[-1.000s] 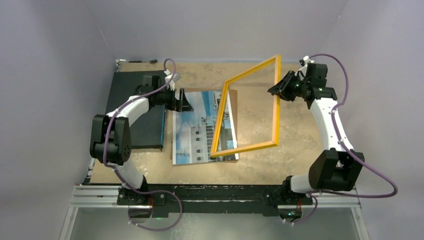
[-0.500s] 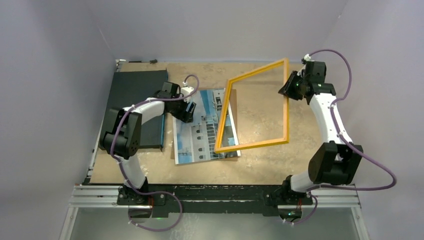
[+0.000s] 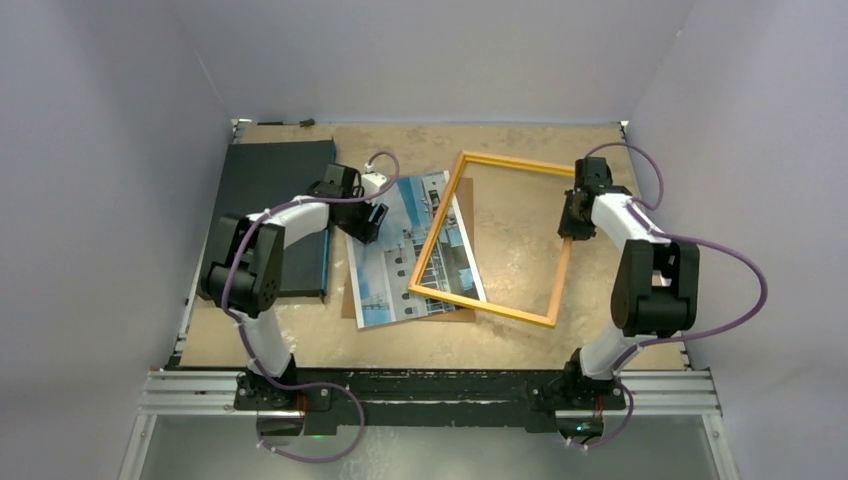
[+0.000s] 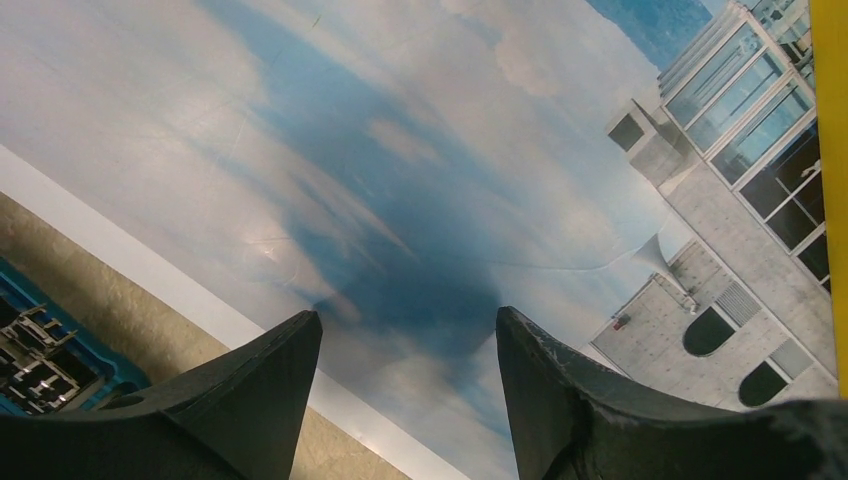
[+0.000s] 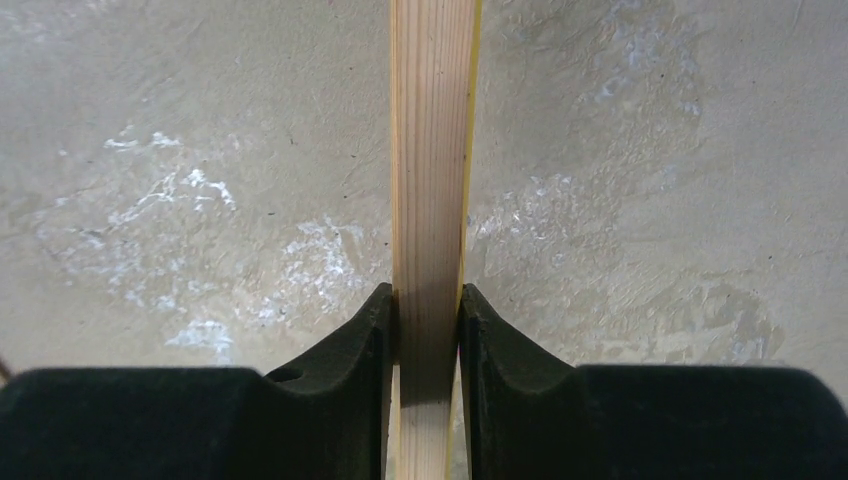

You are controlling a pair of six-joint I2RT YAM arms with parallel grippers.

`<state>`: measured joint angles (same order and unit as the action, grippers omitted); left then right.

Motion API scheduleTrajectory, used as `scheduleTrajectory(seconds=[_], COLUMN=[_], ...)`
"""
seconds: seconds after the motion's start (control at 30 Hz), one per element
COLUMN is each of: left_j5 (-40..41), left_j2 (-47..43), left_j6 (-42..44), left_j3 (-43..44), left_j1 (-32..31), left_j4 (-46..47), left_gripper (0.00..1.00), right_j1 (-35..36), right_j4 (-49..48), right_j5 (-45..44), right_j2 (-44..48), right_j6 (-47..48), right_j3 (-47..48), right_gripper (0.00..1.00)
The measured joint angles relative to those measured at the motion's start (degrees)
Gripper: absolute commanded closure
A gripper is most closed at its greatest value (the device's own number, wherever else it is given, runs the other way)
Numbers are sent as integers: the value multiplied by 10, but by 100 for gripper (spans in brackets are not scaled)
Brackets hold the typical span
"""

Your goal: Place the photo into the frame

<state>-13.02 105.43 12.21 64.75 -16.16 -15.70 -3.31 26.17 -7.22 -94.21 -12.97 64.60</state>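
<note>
The photo point(image 3: 385, 260) lies face up on the table, blue sky and a white-grey building showing. My left gripper point(image 3: 362, 222) is open just above its far left part; in the left wrist view the fingers point(image 4: 285, 370) straddle the sky area of the photo point(image 4: 400, 150). The yellow-orange frame point(image 3: 480, 303) lies low and nearly flat, its left rail across the photo's right part. My right gripper point(image 3: 571, 226) is shut on the frame's right rail; the right wrist view shows the wood-toned rail point(image 5: 428, 150) pinched in my right gripper point(image 5: 428, 300).
A brown backing board point(image 3: 347, 306) lies under the photo, its edges showing at the near side. A dark flat slab point(image 3: 265, 180) lies at the far left, beside my left arm. The frame's yellow edge point(image 4: 830, 150) shows at the right of the left wrist view.
The right gripper has swung the frame down from a steep tilt to nearly flat and moved nearer. The left gripper moved onto the photo, and the photo has turned slightly.
</note>
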Motion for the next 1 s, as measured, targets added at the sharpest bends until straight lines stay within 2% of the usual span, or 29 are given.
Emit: scheduleTrajectory(seconds=[0.1, 0.27, 0.43, 0.67, 0.7, 0.73, 0.77, 0.9, 1.0], left_j5=[3, 5, 5, 4, 4, 4, 4, 7, 11], left_j2=[2, 5, 5, 5, 5, 5, 5, 5, 4], left_j6=[5, 9, 19, 26, 26, 26, 26, 26, 30], left_j3=[2, 3, 3, 3, 3, 3, 3, 3, -1], left_j1=[0, 0, 0, 0, 0, 0, 0, 0, 0], left_j4=[1, 2, 2, 2, 2, 2, 2, 2, 6], left_gripper=[37, 37, 37, 38, 38, 38, 38, 39, 38], right_j1=[17, 30, 29, 49, 65, 84, 117, 267, 362], right_j4=[-3, 0, 3, 4, 3, 1, -3, -42, -73], right_j5=[-32, -74, -110, -137, -143, -144, -146, -133, -120], right_j2=[-19, -45, -47, -32, -25, -18, -10, -28, -84], right_j6=[1, -14, -31, -51, -59, -68, -84, -137, -167], right_j3=[0, 0, 5, 25, 29, 34, 45, 118, 193], right_gripper=[82, 60, 49, 38, 35, 27, 24, 21, 22])
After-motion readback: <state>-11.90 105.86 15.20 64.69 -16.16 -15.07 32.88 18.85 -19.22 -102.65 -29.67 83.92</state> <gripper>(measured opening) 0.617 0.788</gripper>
